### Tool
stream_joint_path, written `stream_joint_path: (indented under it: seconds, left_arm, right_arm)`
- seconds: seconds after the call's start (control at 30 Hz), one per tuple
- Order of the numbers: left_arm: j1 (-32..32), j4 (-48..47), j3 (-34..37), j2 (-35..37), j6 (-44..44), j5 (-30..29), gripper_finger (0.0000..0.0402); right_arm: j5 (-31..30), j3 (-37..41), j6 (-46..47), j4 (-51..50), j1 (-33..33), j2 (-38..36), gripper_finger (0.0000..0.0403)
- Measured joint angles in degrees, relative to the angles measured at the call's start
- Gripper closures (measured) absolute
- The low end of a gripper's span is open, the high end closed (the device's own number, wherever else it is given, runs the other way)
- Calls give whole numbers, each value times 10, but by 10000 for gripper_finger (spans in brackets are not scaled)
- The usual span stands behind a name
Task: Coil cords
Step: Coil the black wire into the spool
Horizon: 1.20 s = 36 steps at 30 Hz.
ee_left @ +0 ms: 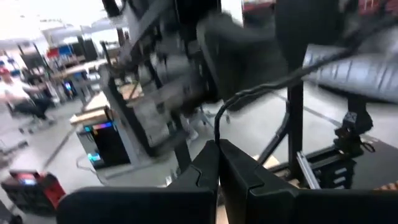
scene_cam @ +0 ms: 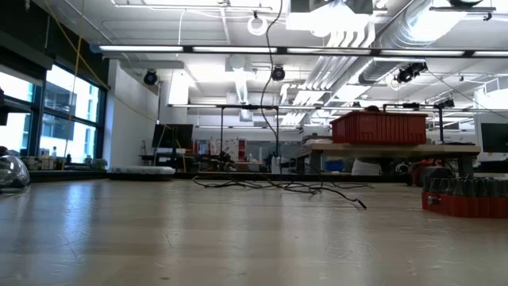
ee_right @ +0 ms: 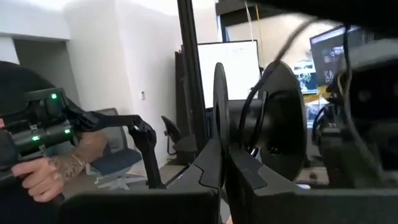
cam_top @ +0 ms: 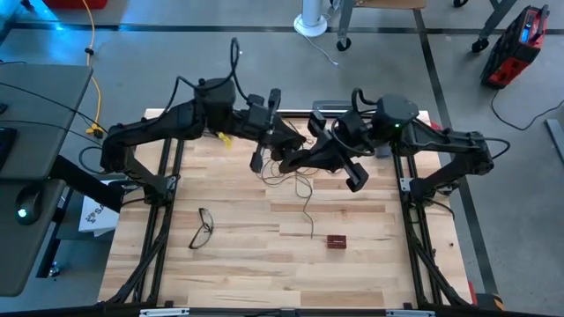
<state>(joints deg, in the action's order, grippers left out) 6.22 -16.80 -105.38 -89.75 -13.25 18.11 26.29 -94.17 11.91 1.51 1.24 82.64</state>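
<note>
The thin dark wire (cam_top: 302, 187) lies in loose loops on the wooden table, and its free end (cam_top: 310, 234) trails toward the near edge. In the low view the wire (scene_cam: 275, 95) hangs down from above to the loops (scene_cam: 302, 189). My left gripper (cam_top: 284, 141) and my right gripper (cam_top: 295, 161) meet above the loops at mid-table. The left gripper (ee_left: 217, 158) is shut on the wire. The right gripper (ee_right: 221, 155) is shut on the black reel (ee_right: 273, 118). My left gripper pinches the wire (ee_left: 217, 134) between its two shut fingertips. The wire rises out of the tips and curves away, clear of the table. My right gripper pinches the thin edge of one round flange of the reel (ee_right: 219, 118) between its fingertips. The reel stands on edge, lifted clear of the table.
Black-framed eyeglasses (cam_top: 203, 227) lie at the near left of the table. A small reddish block (cam_top: 337, 240) lies at the near right. A yellow cable (cam_top: 92, 62) runs on the floor beyond the table's left. A person's hand (ee_right: 53, 168) holding a controller shows beyond the table.
</note>
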Motion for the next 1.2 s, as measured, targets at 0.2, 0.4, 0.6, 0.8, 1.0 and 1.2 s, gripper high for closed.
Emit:
stream_joint_path:
  seconds: [0.2, 0.4, 0.6, 0.8, 1.0, 1.2]
  left_arm:
    - [-4, -9, -21, -5, -9, -13, 401]
    - [-4, -110, -21, 28, -38, -113, 401]
    - [-16, -139, -21, 65, 1, -140, 401]
    - [-65, -130, -22, 75, 12, -186, 401]
    - [-101, -159, -21, 56, 22, -212, 401]
    - [-100, -160, -21, 52, 36, -255, 401]
  right_arm:
    - [10, 1, 2, 12, 4, 15, 403]
    - [-7, 1, -11, 1, 3, -10, 403]
    - [-69, 1, -61, -69, -9, -42, 403]
    - [-100, 0, -75, -115, -34, -52, 403]
    - [-114, 1, -83, -99, -56, -52, 403]
    - [-41, 1, -64, -80, -62, -63, 403]
